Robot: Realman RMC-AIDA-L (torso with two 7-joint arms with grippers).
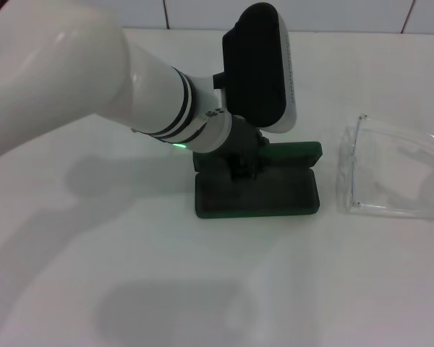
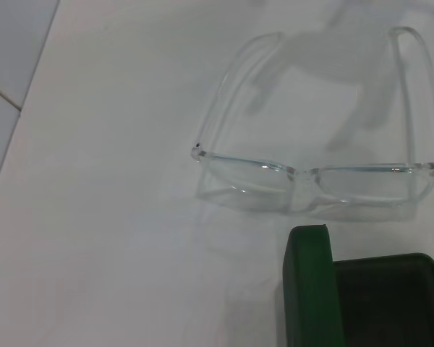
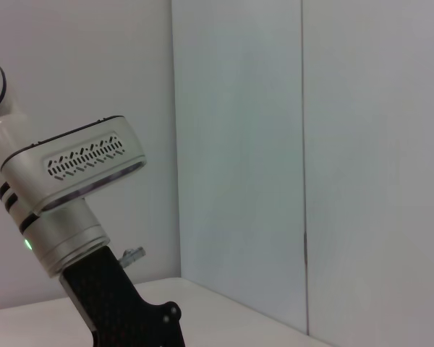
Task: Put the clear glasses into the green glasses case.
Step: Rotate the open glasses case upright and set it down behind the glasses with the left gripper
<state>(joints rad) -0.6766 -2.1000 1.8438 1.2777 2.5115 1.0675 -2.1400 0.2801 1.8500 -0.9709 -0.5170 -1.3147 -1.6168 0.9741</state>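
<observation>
Left gripper point(image 1: 244, 163), finger state hidden, hovers over the open green glasses case point(image 1: 275, 196); nearby clear glasses point(image 1: 390, 168) look light, slick, best pinched at the bridge.

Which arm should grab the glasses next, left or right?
Left, probably. The left gripper is over the open green glasses case, with the clear glasses just beside the case. The right gripper isn't visible over the table at all.

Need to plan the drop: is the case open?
Open: the case shows its dark lining, lid raised behind. The glasses lie outside, beside it.
</observation>
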